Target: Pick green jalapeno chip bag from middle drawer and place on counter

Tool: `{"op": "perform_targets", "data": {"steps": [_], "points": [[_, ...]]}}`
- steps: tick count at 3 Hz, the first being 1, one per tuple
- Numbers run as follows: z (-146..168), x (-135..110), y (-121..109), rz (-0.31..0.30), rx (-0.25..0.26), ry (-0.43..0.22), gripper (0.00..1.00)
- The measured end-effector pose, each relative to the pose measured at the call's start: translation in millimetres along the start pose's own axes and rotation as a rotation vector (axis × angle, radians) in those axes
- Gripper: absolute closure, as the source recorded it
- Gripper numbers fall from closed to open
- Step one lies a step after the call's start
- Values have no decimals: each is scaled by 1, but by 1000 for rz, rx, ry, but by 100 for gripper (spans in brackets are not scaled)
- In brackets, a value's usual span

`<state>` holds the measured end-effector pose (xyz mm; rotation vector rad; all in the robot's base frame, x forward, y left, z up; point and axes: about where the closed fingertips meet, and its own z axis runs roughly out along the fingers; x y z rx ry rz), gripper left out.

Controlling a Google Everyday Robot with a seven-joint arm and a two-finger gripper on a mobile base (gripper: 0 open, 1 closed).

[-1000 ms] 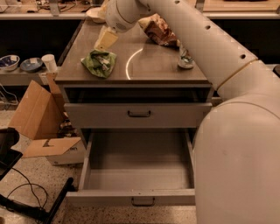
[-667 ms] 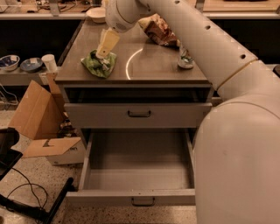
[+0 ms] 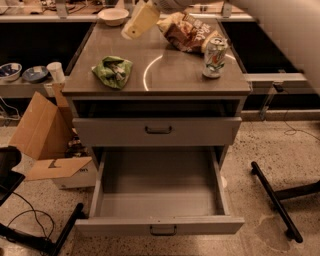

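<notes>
The green jalapeno chip bag [image 3: 113,71] lies crumpled on the left part of the counter [image 3: 165,80], beside the bright curved light reflection. My gripper [image 3: 140,20] hangs above the counter's far edge, up and to the right of the bag, clearly apart from it and holding nothing. The middle drawer [image 3: 159,226] is pulled fully open at the bottom, and its long grey tray holds nothing.
A brown chip bag [image 3: 184,31] and a silver-green soda can [image 3: 214,57] stand at the counter's back right, and a white bowl [image 3: 114,15] at the back. The taller drawer front [image 3: 158,130] is closed. Cardboard boxes [image 3: 42,132] sit at the left, and a black base leg [image 3: 275,200] at the right.
My gripper has lifted off the bag toward the counter's far edge. The arm that filled the right side has moved up to the top right. The bag stays on the counter.
</notes>
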<state>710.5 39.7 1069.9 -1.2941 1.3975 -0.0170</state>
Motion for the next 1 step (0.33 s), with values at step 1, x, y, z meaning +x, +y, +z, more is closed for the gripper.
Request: {"op": "perform_targets", "data": {"steps": [1], "points": [[-75,-15,-33,-79,231,89,0]]}}
